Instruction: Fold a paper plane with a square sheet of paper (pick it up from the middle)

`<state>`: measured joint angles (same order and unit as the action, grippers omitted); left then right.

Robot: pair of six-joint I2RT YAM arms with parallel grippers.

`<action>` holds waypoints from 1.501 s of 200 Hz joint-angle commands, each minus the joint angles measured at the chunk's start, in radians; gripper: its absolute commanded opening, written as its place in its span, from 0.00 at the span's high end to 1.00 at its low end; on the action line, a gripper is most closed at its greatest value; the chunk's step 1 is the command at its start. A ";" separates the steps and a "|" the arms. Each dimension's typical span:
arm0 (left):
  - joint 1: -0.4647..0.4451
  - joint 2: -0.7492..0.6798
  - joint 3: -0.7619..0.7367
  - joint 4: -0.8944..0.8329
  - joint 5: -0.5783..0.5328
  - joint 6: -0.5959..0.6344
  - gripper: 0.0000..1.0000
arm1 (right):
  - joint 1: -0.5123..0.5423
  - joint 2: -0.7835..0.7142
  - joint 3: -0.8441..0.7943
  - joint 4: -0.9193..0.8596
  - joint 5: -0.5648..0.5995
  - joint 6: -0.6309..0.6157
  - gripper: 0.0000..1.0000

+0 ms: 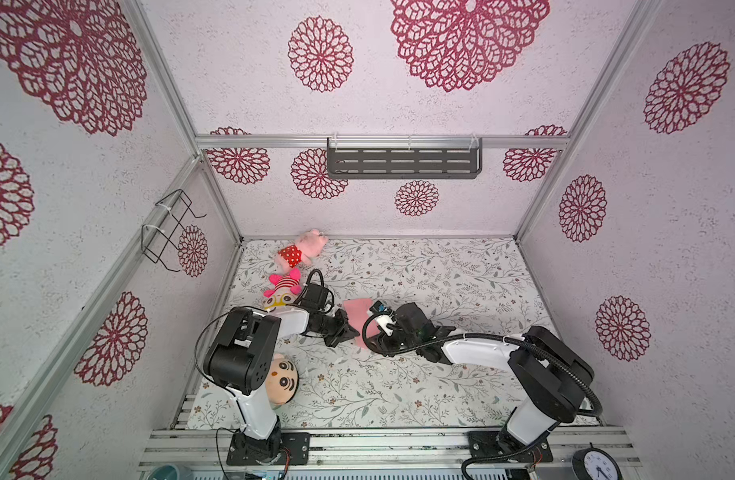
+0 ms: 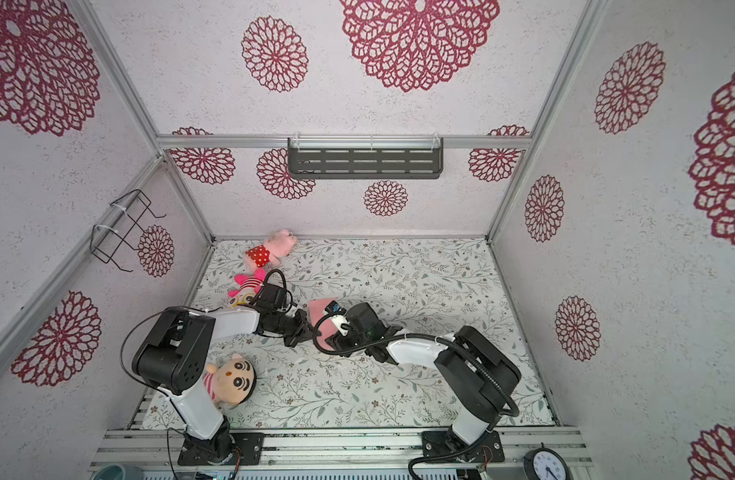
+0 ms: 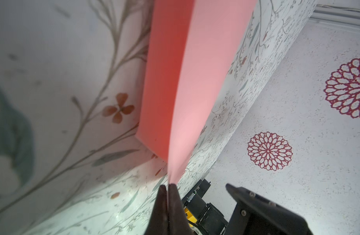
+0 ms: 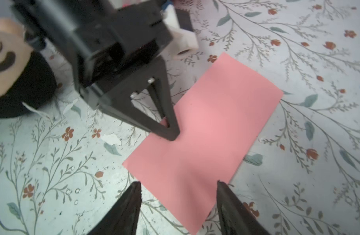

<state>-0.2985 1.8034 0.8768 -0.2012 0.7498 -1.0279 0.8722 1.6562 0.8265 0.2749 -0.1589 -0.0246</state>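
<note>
Near the middle of the floral-patterned surface (image 1: 419, 382) lies the thin, light pink sheet of paper (image 4: 205, 132), folded over into a rectangle. My left gripper (image 4: 171, 134) is pressed together, pinching the sheet's long edge at about 9 o'clock from its centre. My right gripper (image 4: 179, 193) stands spread, its dark fingertips (image 4: 136, 188) straddling one short end of the sheet, holding nothing.

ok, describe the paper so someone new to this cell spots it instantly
On the floral table mat, look mid-table where the two grippers meet. The pink paper lies there folded, one edge pinched by the shut left gripper. Unlike the plush toys nearby, it is flat, plain and straight-edged.
</note>
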 commanded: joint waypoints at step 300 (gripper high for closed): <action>0.101 -0.085 0.156 -0.187 -0.056 0.157 0.65 | 0.096 0.050 -0.045 0.173 -0.114 -0.019 0.99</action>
<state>-0.1589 1.6814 1.0153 -0.4213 0.6876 -0.8833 0.9649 1.7561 0.7895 0.4286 -0.1783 -0.1421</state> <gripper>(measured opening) 0.373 0.054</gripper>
